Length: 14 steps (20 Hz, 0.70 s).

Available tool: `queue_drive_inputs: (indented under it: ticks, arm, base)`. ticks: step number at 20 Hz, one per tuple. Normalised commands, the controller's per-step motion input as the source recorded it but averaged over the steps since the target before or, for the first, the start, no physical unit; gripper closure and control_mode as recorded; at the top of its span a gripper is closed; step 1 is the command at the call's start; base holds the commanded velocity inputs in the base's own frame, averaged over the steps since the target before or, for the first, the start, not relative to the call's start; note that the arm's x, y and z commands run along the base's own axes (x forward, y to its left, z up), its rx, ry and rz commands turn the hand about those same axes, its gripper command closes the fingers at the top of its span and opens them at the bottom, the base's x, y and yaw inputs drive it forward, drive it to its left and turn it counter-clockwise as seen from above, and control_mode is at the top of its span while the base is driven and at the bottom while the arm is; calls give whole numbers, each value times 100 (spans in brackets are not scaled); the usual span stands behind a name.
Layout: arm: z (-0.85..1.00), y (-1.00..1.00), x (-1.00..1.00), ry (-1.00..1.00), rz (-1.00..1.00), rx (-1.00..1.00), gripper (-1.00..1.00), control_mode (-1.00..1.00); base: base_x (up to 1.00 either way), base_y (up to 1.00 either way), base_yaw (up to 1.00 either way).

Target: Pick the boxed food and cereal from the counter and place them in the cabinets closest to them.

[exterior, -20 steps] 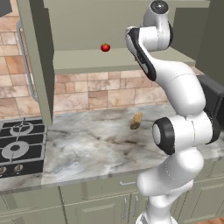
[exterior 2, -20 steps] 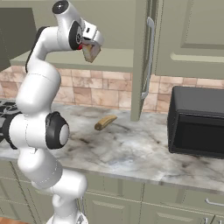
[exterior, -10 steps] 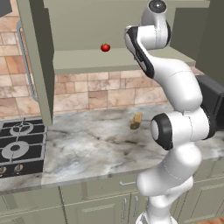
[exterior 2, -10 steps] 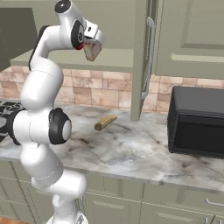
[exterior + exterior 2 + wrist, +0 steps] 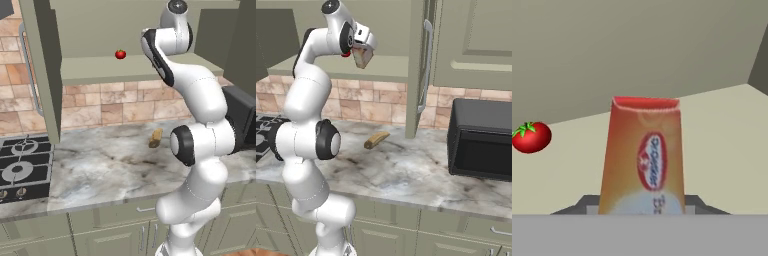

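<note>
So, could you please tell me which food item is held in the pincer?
The orange box, gripped by the pincer; the tomato sits on the shelf, the bread roll on the counter.

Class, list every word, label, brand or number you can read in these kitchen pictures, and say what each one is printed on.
Orange box with a red top, held in the gripper: an oval logo and a line of print below it, both too blurred to read.
No other text is legible.

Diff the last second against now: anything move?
Almost nothing. The arm's upper links shifted slightly; the tool stays raised at the open cabinet, still shut on the orange box over the shelf. Nothing taken or released. The tomato, the bread roll, the microwave and the stove are unmoved.
</note>
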Motion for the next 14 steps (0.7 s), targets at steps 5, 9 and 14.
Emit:
queue_drive_inputs:
  ticks: [5,9,14]
  arm:
    - [0,0,6,0,0,0,-100,-100]
    - [0,-1,2,0,0,0,-100,-100]
    - [0,0,-12,-1,0,0,-100,-100]
  base:
    - [0,0,0]
    - [0,0,0]
    - [0,0,0]
